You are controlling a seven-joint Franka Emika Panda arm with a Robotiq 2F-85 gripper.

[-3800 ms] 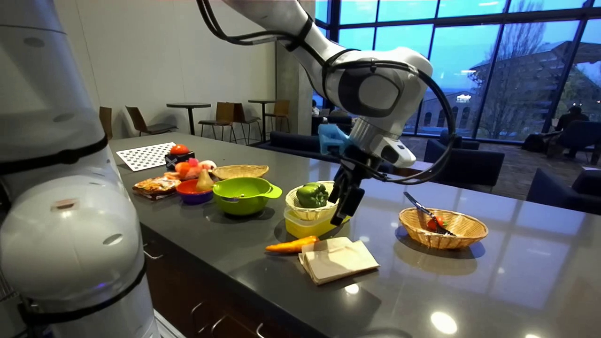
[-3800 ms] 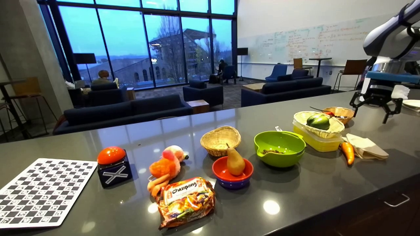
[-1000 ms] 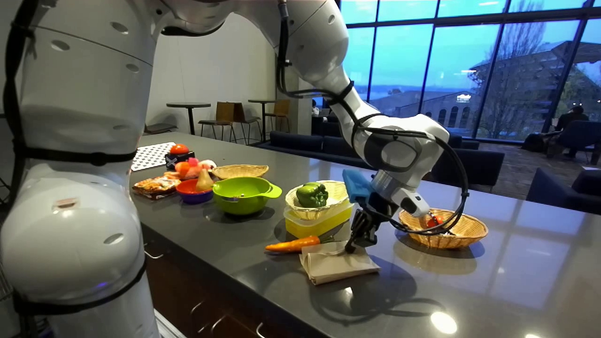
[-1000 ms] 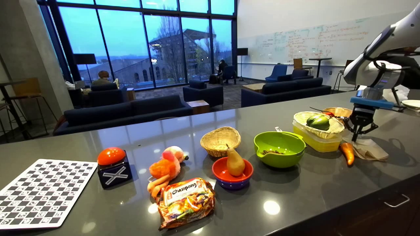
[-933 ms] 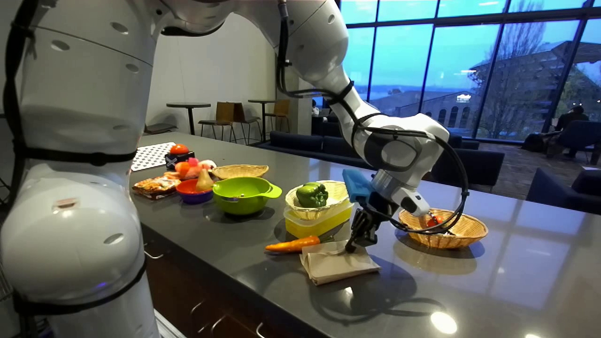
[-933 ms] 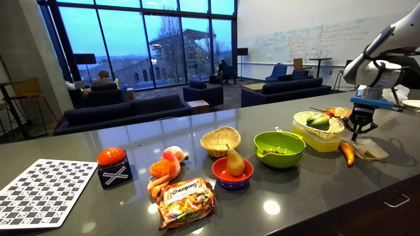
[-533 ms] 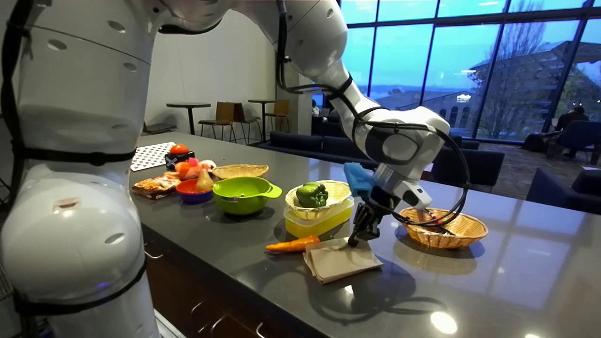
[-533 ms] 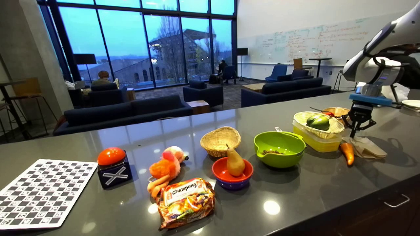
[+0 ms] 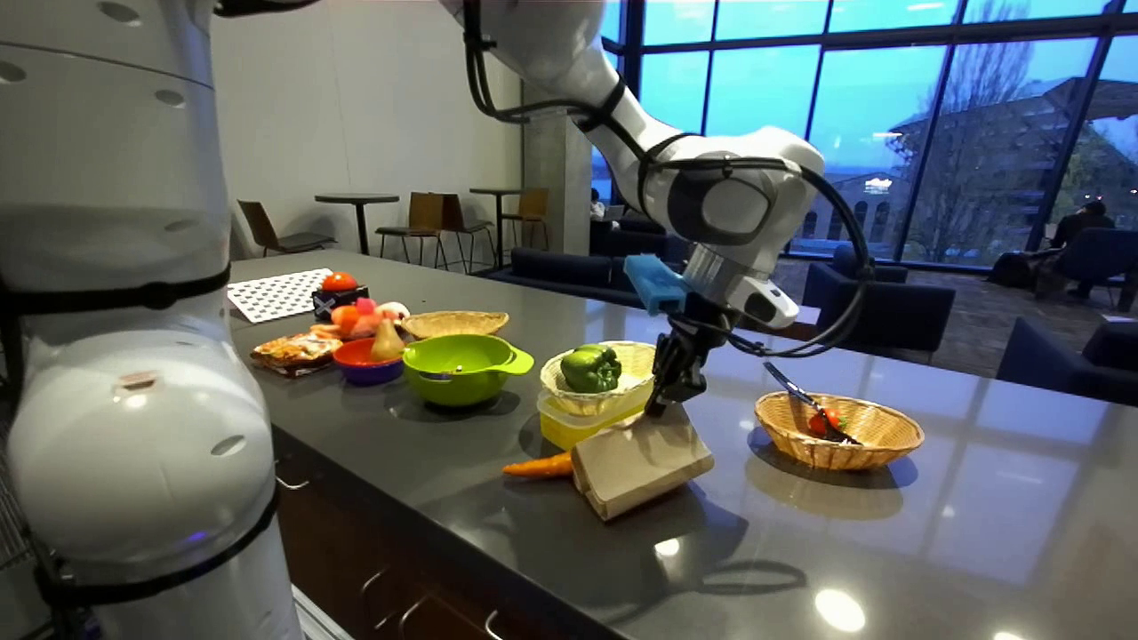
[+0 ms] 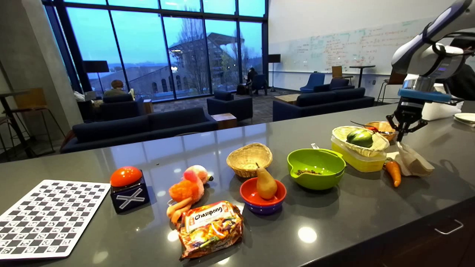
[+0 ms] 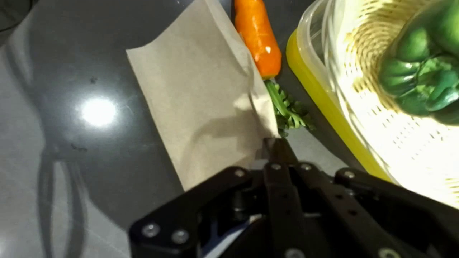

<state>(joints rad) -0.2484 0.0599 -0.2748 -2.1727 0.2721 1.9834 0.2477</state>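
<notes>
The jaws are pinching the edge of a folded brown napkin (image 11: 204,89), which is slanting through the upper middle of the wrist view. Seemingly gripping only a thin margin, they are risking layers slipping out; any sag is threatening to nudge the carrot (image 11: 260,39) just beside it.

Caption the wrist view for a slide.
Gripper pinching a brown napkin beside a carrot; green pepper in a woven basket nearby.

Free counter (image 9: 736,500) between brown paper (image 9: 645,458) and tomato basket (image 9: 827,453), but carrot (image 11: 258,39) and yellow container (image 9: 572,430) opposite with seemingly little room
</notes>
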